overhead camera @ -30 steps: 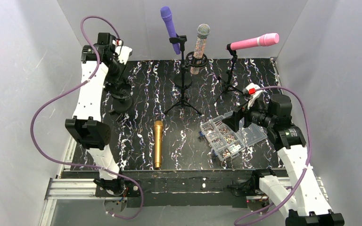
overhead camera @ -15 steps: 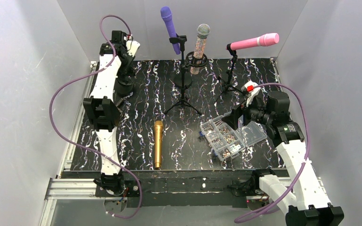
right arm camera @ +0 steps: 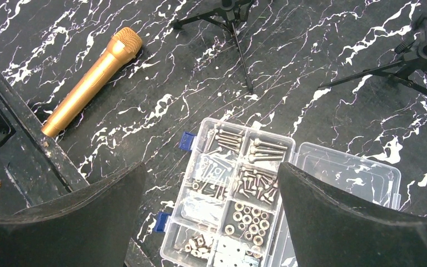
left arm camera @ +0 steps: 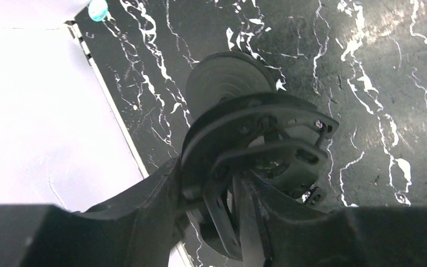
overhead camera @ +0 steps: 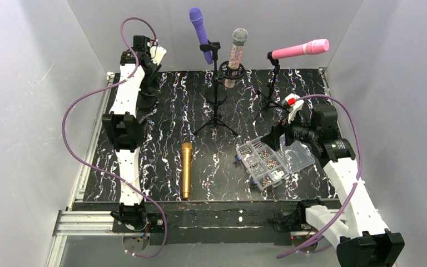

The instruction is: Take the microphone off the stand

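Three microphones sit in stands at the back: a purple one [overhead camera: 199, 32], a glittery silver one [overhead camera: 237, 54] and a pink one [overhead camera: 300, 49]. A gold microphone [overhead camera: 186, 169] [right arm camera: 92, 80] lies flat on the mat, free of any stand. At the back left my left gripper [overhead camera: 148, 77] [left arm camera: 239, 194] is shut on the cradle [left arm camera: 267, 139] of an empty black stand with a round base [left arm camera: 228, 78]. My right gripper [overhead camera: 276, 139] [right arm camera: 208, 183] hangs open above the screw box, holding nothing.
A clear plastic box of screws and nuts [overhead camera: 267, 161] [right arm camera: 239, 189] lies open at the front right, lid folded back. Tripod legs [right arm camera: 236, 33] of the middle stand spread across the mat. White walls enclose the table; the mat's left edge [left arm camera: 117, 105] is close to the empty stand.
My left arm has moved back and a little to the right, taking the empty black stand with it. The right arm has drifted slightly back. The microphones have not moved.
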